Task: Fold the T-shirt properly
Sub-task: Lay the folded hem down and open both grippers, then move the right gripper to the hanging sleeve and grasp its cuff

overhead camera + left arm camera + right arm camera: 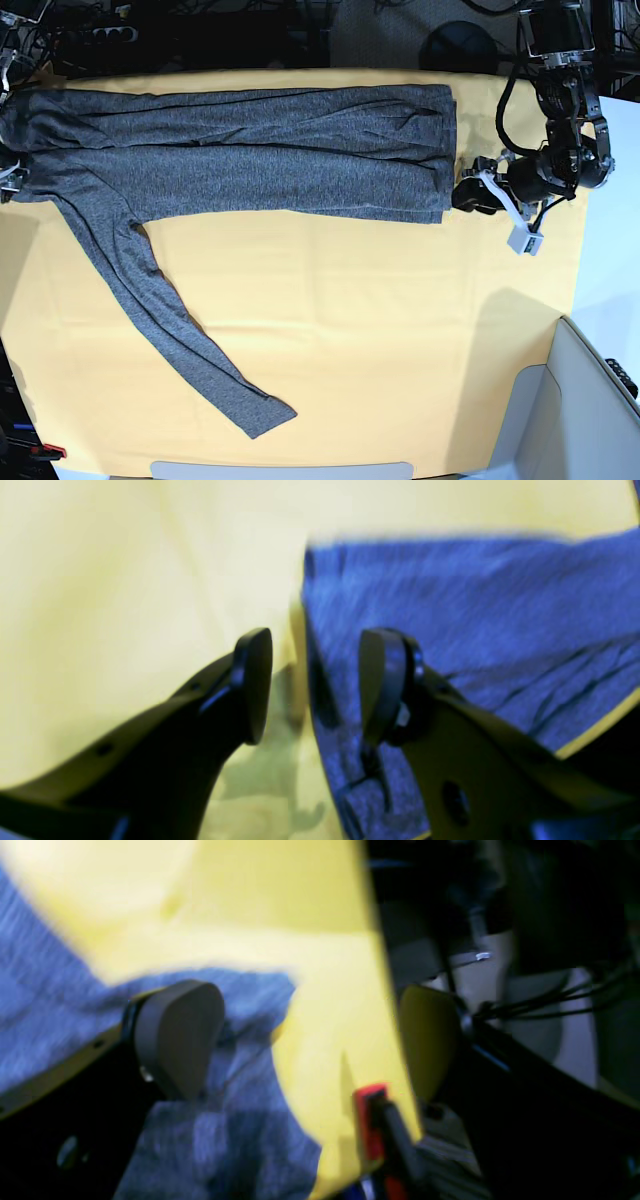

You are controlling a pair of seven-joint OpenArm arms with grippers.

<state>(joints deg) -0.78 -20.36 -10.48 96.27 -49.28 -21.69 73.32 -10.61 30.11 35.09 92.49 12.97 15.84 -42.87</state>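
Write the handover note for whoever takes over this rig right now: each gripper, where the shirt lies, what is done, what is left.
Left gripper: open, at the folded hem edge, holding nothing.
Right gripper: open, empty, at the shirt's other end by the table edge.
T-shirt: on the yellow cloth, body folded lengthwise into a band.
Left: one sleeve trails loose; tuck it, then fold across.
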